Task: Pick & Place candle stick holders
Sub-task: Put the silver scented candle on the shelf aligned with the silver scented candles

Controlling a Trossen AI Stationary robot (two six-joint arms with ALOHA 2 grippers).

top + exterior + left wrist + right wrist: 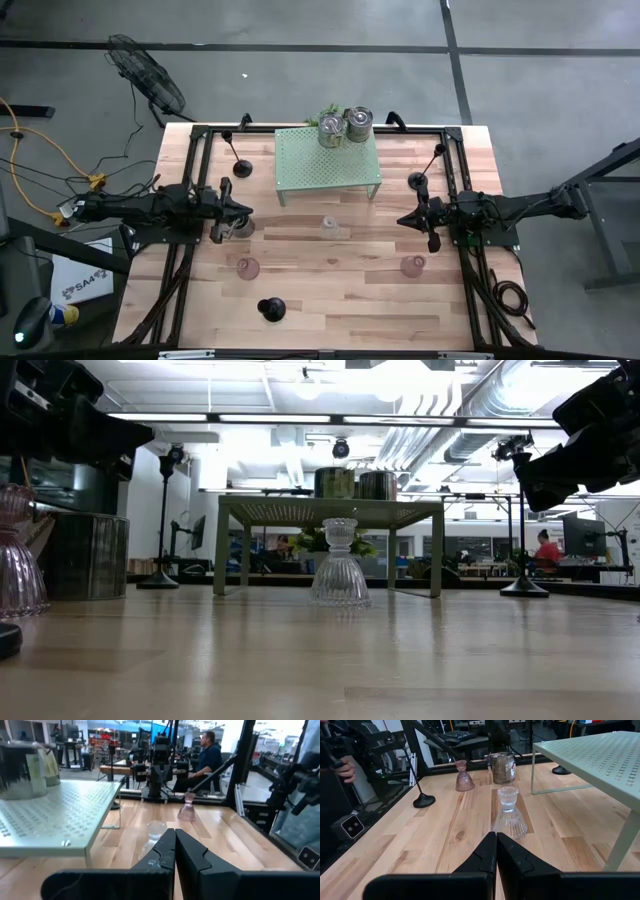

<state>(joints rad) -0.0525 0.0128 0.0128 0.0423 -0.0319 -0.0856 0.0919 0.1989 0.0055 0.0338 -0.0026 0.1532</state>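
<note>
Starting at the table's left side in the high view, the left gripper (243,213) hovers with its fingers pressed fully together and nothing between them, a silver cup (240,227) sitting just beside its tip; a pink glass holder (247,267) stands nearer the front edge, and a black round-based holder (271,309) stands nearer still; a slim black stemmed holder (241,163) rises at the back left; further along, the pale green rack (328,166) carries two silver cups (345,127) on its far edge, with a plant (326,112) behind; a clear glass holder (329,228) stands on bare wood in front of the rack, between the two arms; to the right, a second pink holder (412,265) sits near the front, another black stemmed holder (421,175) at the back, and the right gripper (407,219) waits likewise clamped shut and empty, aimed at the clear holder; judging from this, the chief risk is approaching with closed fingers, which would knock the light, narrow-necked glass over rather than grasp it; the left tip could also nudge the silver cup at its side; the smooth ribbed glass may slip if pinched low on its flared skirt.
</note>
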